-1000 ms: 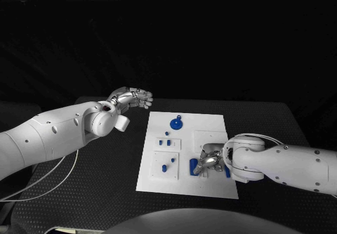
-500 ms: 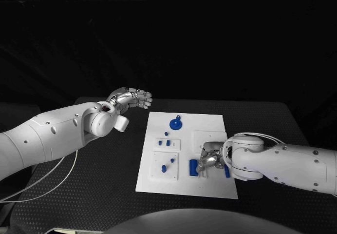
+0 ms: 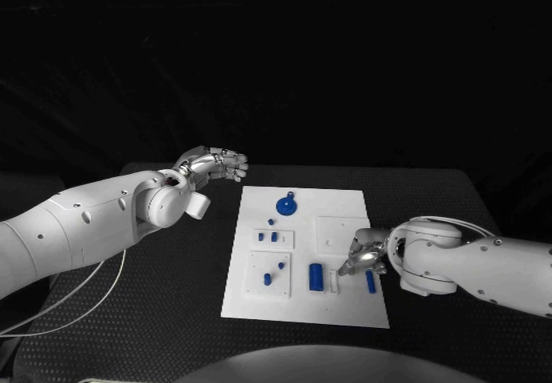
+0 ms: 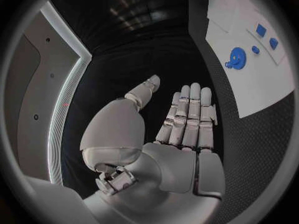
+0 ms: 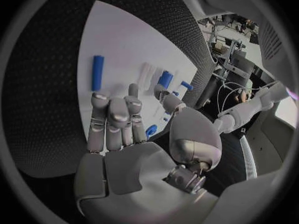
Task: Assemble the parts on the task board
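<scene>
The white task board [image 3: 345, 307] lies in the middle of the table. On it are a round blue disc [image 3: 286, 205], small blue pieces [image 3: 268, 236], a blue cylinder [image 3: 317, 275] and a blue peg [image 3: 370, 281]. My right hand [image 3: 362, 255] hovers over the board's right side, between the cylinder and the peg, with nothing in it. In the right wrist view that hand [image 5: 124, 134] has its fingers curled above the peg [image 5: 97, 73] and the cylinder [image 5: 164, 79]. My left hand [image 3: 216, 166] is raised left of the board's far end; in the left wrist view the hand [image 4: 181, 129] is flat and empty, and the disc [image 4: 236, 58] lies beyond it.
A white slotted piece [image 3: 335, 281] lies beside the cylinder. Two raised white sub-plates [image 3: 271, 275] carry small blue pegs. Black mesh table [image 3: 172, 263] surrounds the board. A white cable [image 3: 98, 291] hangs under my left arm.
My right hand has moved off the blue cylinder to the right, uncovering the cylinder and peg. The left hand has stayed in place.
</scene>
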